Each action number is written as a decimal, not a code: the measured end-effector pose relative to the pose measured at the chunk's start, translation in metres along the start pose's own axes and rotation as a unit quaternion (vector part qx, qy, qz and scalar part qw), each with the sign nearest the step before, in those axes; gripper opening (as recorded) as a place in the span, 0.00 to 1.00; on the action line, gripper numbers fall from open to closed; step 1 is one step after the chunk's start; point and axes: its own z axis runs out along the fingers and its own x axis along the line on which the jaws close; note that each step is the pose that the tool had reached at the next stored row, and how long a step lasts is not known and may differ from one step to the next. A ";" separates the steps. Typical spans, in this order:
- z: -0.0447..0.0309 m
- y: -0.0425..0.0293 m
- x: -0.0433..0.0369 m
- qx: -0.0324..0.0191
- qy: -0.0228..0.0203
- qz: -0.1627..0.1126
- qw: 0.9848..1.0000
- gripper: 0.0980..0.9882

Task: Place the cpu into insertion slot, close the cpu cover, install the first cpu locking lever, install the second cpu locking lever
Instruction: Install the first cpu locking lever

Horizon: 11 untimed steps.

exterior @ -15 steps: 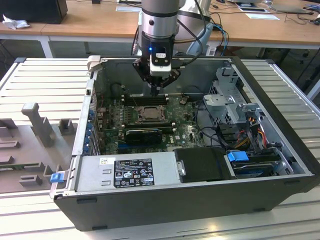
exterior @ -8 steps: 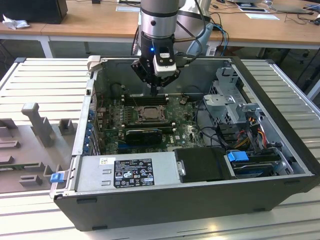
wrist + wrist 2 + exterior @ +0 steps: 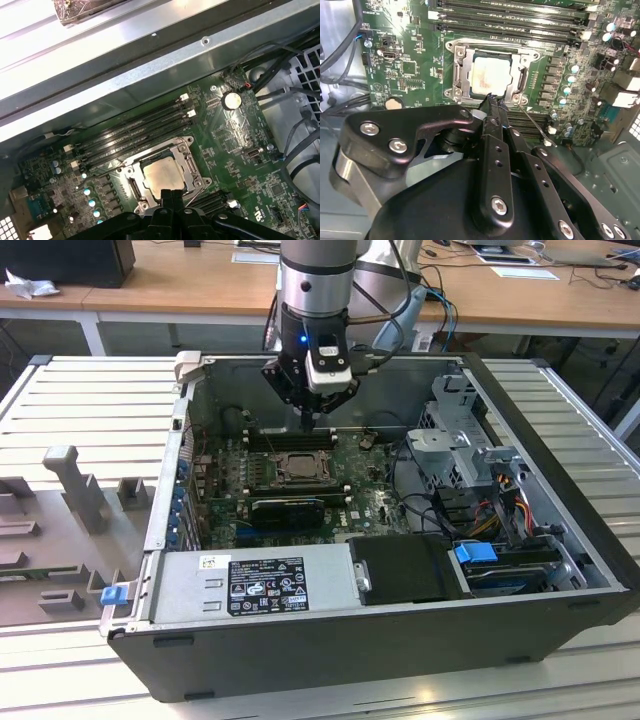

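Risk, in my judgement: the thin steel wire locking lever [image 3: 532, 122] angles away from the socket corner. A sideways slip of the tips could let it spring loose or scrape the green motherboard [image 3: 400, 65].

The small silvery-grey square cpu [image 3: 487, 75] lies seated in the black-rimmed square insertion slot [image 3: 516, 82]. The thin silvery metal cpu cover [image 3: 461, 75] is down around it.

Jaws: together, nothing between them, tips in the air above the socket, clear of the lever.

cpu cover [image 3: 461, 75] near edge hidden behind claw [image 3: 492, 99], arm [image 3: 318, 275] cut off by exterior view's top edge
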 end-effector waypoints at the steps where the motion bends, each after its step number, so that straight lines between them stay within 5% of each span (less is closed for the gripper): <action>1: 0.0000 0.0000 0.0000 -0.001 0.000 0.000 1.000 0.01; 7: 0.0001 -0.0006 0.0013 -0.002 0.001 -0.006 1.000 0.01; 11: 0.0006 -0.0018 0.0039 -0.002 0.002 -0.046 0.999 0.01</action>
